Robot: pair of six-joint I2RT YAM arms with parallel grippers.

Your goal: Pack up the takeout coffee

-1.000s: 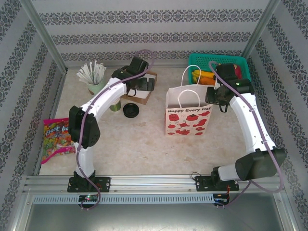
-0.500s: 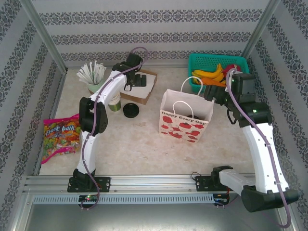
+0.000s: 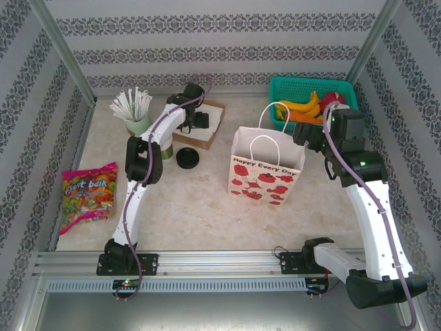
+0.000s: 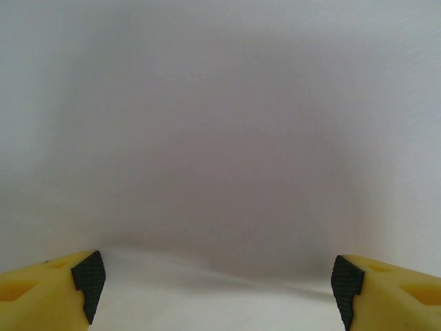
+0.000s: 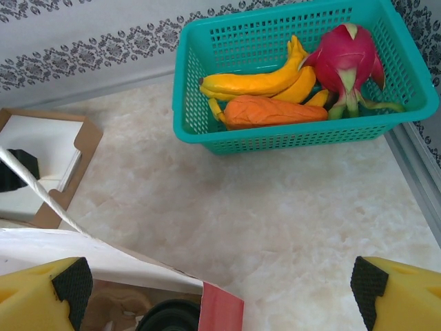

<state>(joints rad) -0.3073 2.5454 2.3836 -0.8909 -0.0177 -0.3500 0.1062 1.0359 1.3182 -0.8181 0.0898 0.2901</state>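
Takeout coffee (image 5: 169, 318) inside bag (image 3: 265, 172) marked "Happy Every Day"; left gripper (image 4: 217, 286), right gripper (image 5: 219, 284) spread wide, empty

One bag (image 3: 265, 172), one basket (image 5: 180, 103) (one dragonfruit (image 5: 344, 63)), one tabletop coffee cup (image 3: 165, 152).

A: The bag (image 3: 265, 169)?
B: Beneath the right gripper (image 5: 219, 283), toward its left, a cup (image 5: 169, 318) in it; the basket (image 5: 275, 141) lies ahead.
A: And the left gripper (image 3: 198, 121)?
B: Over the tray (image 3: 207, 136) — lid (image 3: 187, 158) and second cup (image 3: 165, 152) on its near side, straws (image 3: 131, 105) farther left.
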